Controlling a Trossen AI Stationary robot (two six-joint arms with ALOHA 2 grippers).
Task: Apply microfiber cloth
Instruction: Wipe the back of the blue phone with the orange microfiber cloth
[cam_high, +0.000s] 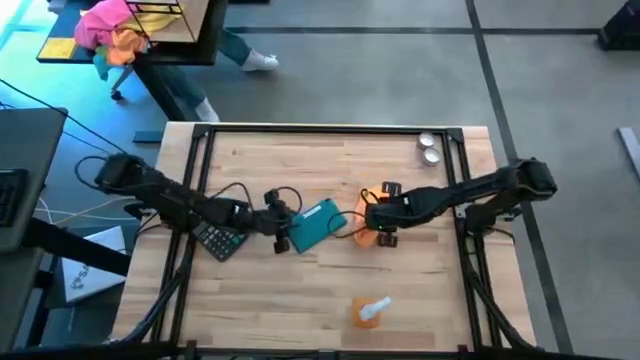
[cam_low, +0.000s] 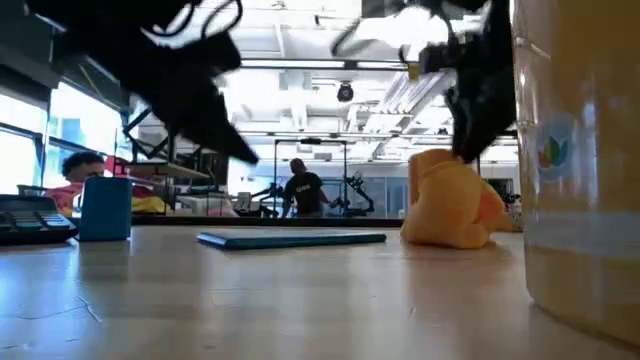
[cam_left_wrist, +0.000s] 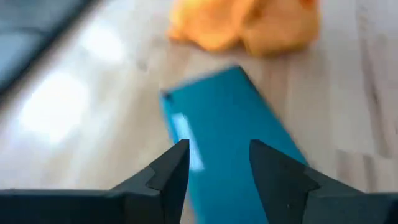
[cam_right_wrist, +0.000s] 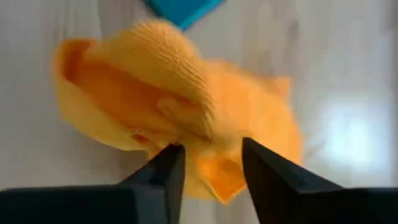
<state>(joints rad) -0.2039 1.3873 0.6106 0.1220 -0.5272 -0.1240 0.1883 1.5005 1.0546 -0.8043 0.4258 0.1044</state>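
The microfiber cloth (cam_high: 367, 238) is a bright orange rag, bunched up right of the table's middle, beside a flat teal slab (cam_high: 318, 225). My right gripper (cam_right_wrist: 212, 163) comes from the right and stands over the cloth (cam_low: 448, 205), open. My left gripper (cam_left_wrist: 217, 163) is open and hovers above the slab's left end (cam_left_wrist: 224, 124), its fingers clear of it. In the low view the slab (cam_low: 290, 238) lies flat on the table. My right gripper has its two fingers apart at the cloth's top (cam_right_wrist: 211, 146), coming from above and slanting down. The cloth stands in a tall heap below the fingers (cam_low: 470, 140). The cloth's lower part (cam_low: 445, 232) rests on the table.
A dark calculator (cam_high: 220, 241) lies left of the slab under the left arm. A clear spray bottle with orange liquid (cam_high: 370, 312) lies near the front edge. Two small silver pieces (cam_high: 428, 148) sit at the far right. Bare wood shows at the front left.
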